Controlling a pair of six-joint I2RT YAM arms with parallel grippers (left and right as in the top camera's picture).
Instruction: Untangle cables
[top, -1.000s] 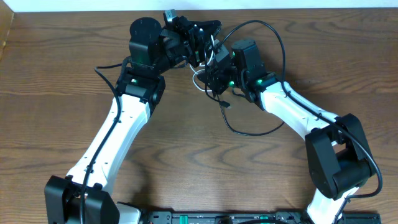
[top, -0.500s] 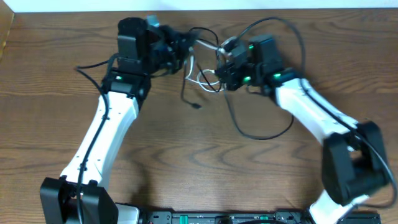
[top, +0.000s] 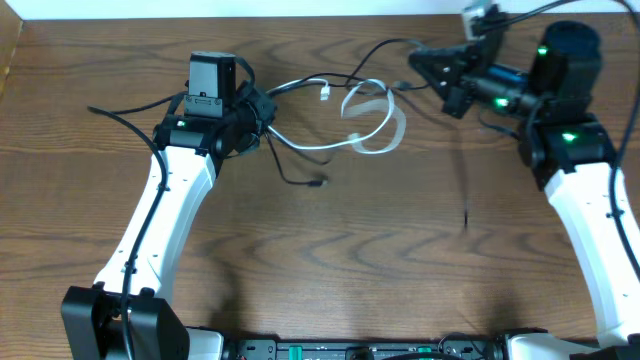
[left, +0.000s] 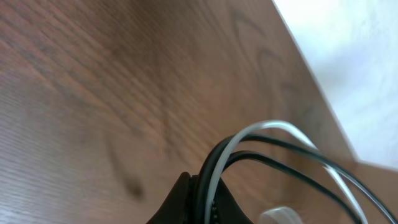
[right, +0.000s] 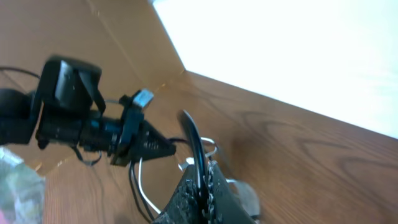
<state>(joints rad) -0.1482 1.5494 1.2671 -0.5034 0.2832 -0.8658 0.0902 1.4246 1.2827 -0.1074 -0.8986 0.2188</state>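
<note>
The left gripper (top: 262, 108) pinched both cables (left: 273, 124) tight; the right gripper (top: 418, 62) nipped only the black cable (right: 191, 138). Beneath them lay the brown wood-grain table (top: 330, 250), a white backdrop (top: 250, 8) just beyond

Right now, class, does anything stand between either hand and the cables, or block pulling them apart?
Nothing visible does. The left hand is shut on the cables, white and black strands together. The right hand is shut on the black cable. Only the cables lie between the hands.
</note>
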